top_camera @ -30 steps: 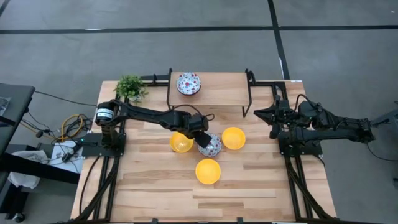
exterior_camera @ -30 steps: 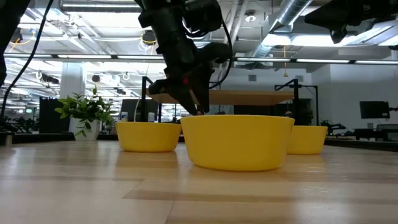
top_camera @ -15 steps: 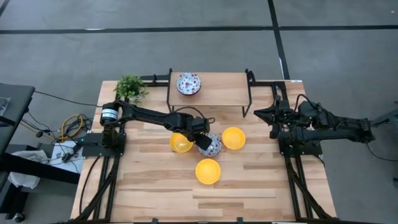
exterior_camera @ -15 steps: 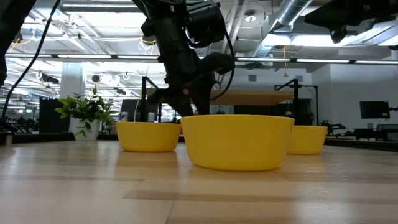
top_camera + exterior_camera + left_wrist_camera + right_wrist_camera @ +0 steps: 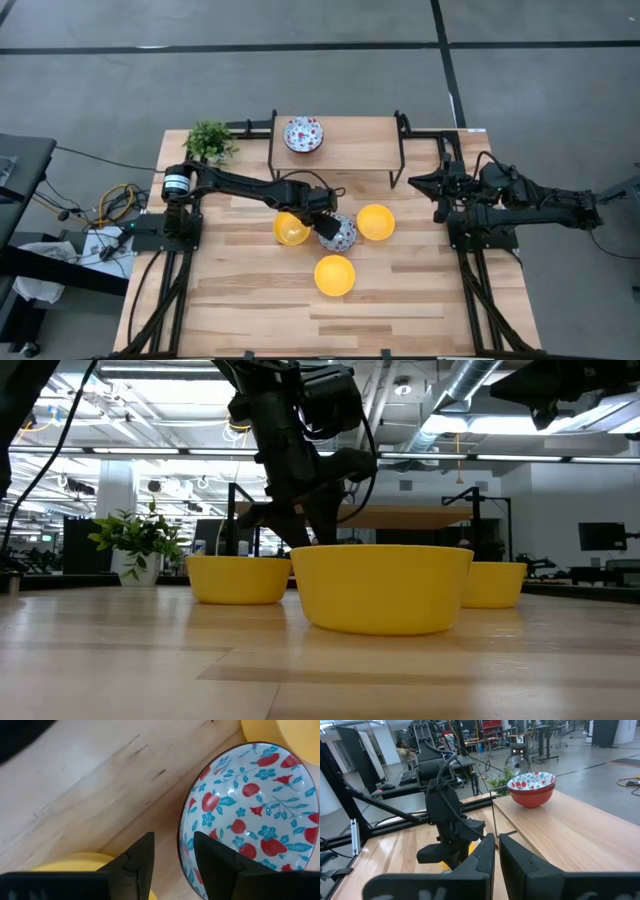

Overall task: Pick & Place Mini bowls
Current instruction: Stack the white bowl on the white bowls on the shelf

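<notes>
A white bowl with red-and-blue flowers (image 5: 340, 235) (image 5: 250, 805) sits on the table among three yellow bowls (image 5: 291, 230) (image 5: 375, 221) (image 5: 335, 275). My left gripper (image 5: 325, 229) (image 5: 172, 840) is open and points down over this bowl's left rim (image 5: 183, 840), one finger (image 5: 215, 862) inside and one finger (image 5: 140, 865) outside. In the low view the front yellow bowl (image 5: 382, 588) hides the fingertips. A second patterned bowl (image 5: 303, 134) (image 5: 531, 786) stands on the raised shelf (image 5: 360, 145). My right gripper (image 5: 413, 182) (image 5: 496, 840) waits shut at the table's right side. My left gripper straddles the patterned bowl's rim from above. A clear gap shows between the outer finger and the rim. The inner finger stands close to the inside wall; whether it touches, I cannot tell. The bowl rests on the table.
A small green potted plant (image 5: 208, 141) stands at the far left corner. The shelf's black metal legs (image 5: 398, 160) rise behind the bowls. The yellow bowl at the left lies close beside my left gripper. Bare wood shows along the near edge (image 5: 330, 320).
My left gripper has come down and toward the near edge onto the patterned bowl's rim, then slowed over the last half second. The bowls have stayed in place.
</notes>
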Robot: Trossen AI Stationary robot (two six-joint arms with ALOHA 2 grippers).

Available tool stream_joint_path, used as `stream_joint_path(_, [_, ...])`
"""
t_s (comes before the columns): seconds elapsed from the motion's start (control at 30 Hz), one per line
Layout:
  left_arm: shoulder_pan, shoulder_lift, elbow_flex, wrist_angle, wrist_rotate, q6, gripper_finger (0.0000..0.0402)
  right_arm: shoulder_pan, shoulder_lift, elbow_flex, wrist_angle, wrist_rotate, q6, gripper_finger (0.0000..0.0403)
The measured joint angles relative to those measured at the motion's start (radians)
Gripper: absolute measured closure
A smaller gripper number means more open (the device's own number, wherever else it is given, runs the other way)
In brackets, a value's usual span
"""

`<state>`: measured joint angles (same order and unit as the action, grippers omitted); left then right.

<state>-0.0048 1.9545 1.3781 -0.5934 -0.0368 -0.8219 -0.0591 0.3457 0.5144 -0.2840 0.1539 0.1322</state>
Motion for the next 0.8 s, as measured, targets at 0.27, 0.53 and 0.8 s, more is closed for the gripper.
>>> stream_joint_path(0.27, [0.009,0.003,0.000,0.010,-0.023,0.001,0.0266,0.000,0.000,0.000,0.000,0.000,0.000,0.0386])
stream_joint_path(0.53, [0.008,0.008,0.000,0.016,-0.015,0.002,0.0266,0.000,0.000,0.000,0.000,0.000,0.000,0.0386])
stream_joint_path(0.8, [0.024,0.019,0.000,0.018,0.011,0.002,0.0266,0.000,0.000,0.000,0.000,0.000,0.000,0.0386])
